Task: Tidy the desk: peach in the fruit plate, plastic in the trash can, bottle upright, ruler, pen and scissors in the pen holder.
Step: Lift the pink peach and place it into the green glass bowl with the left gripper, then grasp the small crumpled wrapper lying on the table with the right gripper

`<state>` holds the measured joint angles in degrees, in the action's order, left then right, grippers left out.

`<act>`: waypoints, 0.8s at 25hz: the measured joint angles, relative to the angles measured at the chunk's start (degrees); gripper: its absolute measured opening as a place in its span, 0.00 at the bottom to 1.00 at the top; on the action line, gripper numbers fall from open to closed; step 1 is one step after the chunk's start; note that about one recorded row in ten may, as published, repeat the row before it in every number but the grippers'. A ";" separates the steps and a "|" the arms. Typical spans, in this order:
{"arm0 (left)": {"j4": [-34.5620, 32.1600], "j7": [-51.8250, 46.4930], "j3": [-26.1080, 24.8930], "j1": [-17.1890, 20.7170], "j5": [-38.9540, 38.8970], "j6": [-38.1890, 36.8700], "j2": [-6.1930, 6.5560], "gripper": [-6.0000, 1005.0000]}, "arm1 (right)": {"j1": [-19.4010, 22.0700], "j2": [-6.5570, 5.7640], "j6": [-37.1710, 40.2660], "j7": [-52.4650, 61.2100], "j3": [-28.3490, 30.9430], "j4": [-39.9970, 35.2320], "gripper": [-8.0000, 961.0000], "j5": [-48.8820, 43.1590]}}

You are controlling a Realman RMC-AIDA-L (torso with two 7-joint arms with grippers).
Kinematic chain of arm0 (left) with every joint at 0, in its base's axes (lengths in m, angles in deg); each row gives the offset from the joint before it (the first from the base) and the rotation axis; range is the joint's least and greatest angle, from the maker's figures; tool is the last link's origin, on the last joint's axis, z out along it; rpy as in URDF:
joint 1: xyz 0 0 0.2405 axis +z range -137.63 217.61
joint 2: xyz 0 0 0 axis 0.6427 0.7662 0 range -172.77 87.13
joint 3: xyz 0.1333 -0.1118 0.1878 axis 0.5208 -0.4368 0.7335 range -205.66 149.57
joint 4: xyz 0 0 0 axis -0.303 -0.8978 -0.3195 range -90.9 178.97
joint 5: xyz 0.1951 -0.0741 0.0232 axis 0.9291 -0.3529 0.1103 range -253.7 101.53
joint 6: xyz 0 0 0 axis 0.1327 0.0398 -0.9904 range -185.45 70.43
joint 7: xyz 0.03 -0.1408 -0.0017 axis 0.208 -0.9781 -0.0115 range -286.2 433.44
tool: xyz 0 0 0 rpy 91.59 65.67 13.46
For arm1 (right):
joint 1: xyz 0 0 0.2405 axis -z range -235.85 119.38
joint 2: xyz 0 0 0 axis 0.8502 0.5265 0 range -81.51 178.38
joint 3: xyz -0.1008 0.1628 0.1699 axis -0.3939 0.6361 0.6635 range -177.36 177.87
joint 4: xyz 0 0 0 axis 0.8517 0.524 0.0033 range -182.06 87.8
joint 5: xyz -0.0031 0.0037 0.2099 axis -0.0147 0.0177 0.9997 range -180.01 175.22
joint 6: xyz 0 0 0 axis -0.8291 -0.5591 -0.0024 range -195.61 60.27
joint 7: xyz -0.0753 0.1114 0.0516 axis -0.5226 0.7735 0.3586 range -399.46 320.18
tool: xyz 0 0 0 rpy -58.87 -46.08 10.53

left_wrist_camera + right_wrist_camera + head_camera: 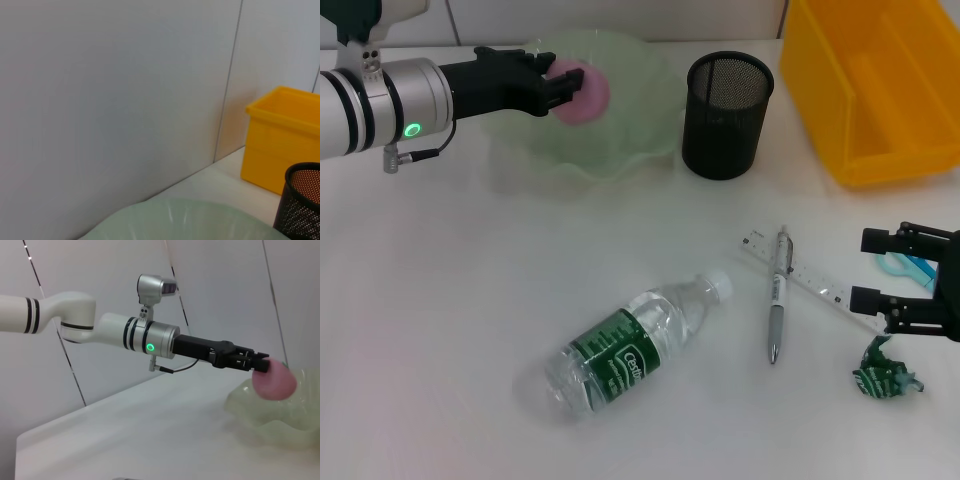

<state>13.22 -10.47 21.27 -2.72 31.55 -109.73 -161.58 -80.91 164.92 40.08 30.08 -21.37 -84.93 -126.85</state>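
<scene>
My left gripper (560, 82) (260, 365) is opening to let go of the pink peach (585, 90) (274, 381), just above the pale green fruit plate (620, 150) (260, 412). The bottle (630, 345) lies on its side at the table's front centre. The pen (777, 295) and the clear ruler (810, 280) lie crossed to its right. At the right edge my right gripper (862, 270) stands open, over the blue scissors (910, 268), which it partly hides. The crumpled green plastic (888, 372) lies just in front of it. The black mesh pen holder (727, 115) stands right of the plate.
A yellow bin (880, 90) (282, 140) stands at the back right, beside the pen holder (302, 205). A wall runs close behind the fruit plate (190, 220).
</scene>
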 joint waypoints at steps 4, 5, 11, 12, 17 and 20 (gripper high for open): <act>-0.35 0.26 0.00 0.17 -0.16 -1.31 0.03 0.46 | 0.00 -0.08 0.01 1.21 0.00 -0.38 0.85 0.04; -0.92 0.44 0.00 0.60 -0.58 -2.93 0.11 0.50 | 0.00 -0.15 0.04 1.51 0.00 -0.47 0.85 0.13; -3.57 1.82 0.00 2.76 -2.24 -9.34 0.22 0.68 | 0.00 -0.78 0.96 4.45 0.07 -1.95 0.85 1.43; -3.57 1.82 0.00 2.76 -2.24 -9.34 0.22 0.71 | 0.00 -0.78 0.96 4.45 0.07 -1.95 0.85 1.43; -4.71 11.78 -0.01 7.66 -10.32 -22.19 0.24 0.80 | -0.76 -1.38 6.13 18.04 -0.42 -14.17 0.85 5.23; -4.73 15.91 0.00 10.29 -11.94 -27.53 0.46 0.83 | -2.58 -2.40 9.54 30.62 -3.21 -25.80 0.85 4.41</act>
<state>8.50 5.44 21.26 7.57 19.61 -137.25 -161.12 -83.49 162.52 49.62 60.70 -24.58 -110.73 -122.44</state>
